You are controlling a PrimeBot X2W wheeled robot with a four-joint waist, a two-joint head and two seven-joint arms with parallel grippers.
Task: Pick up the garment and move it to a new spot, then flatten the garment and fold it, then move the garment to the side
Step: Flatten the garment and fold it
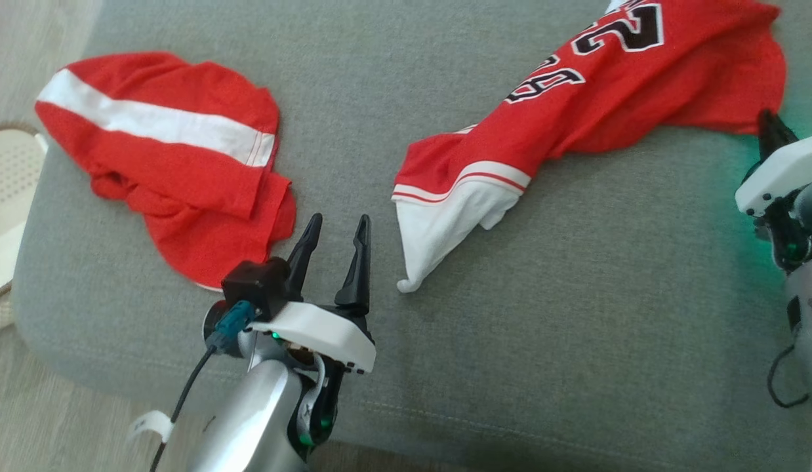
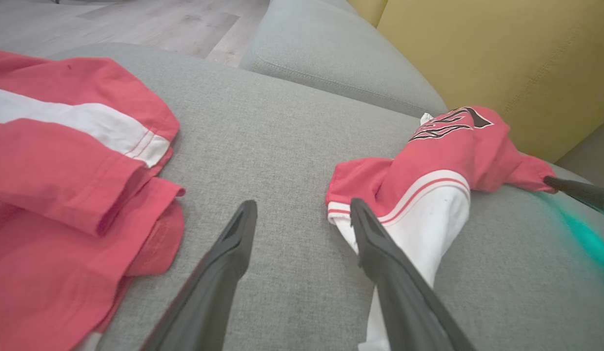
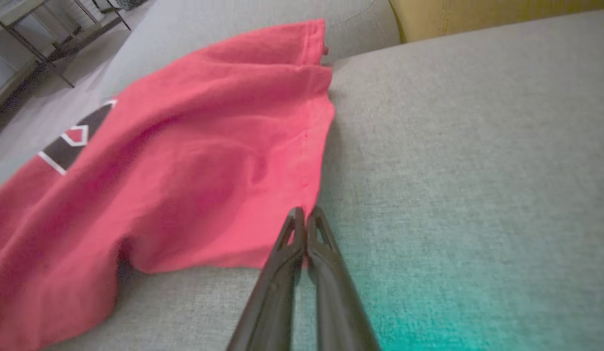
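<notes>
Left gripper (image 1: 338, 226) hovers at lower centre over the grey cushion (image 1: 576, 295), jaws apart. Right gripper (image 3: 305, 217), jaws together, touches the red jersey (image 3: 194, 161) at its hem

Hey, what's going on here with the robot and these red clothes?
The robot is starting on the numbered red jersey, crumpled on the gray couch cushion. Its right claw is shut on the jersey's red edge. The left claw hangs open above the cushion, between the jersey and a red garment with a white stripe.
</notes>
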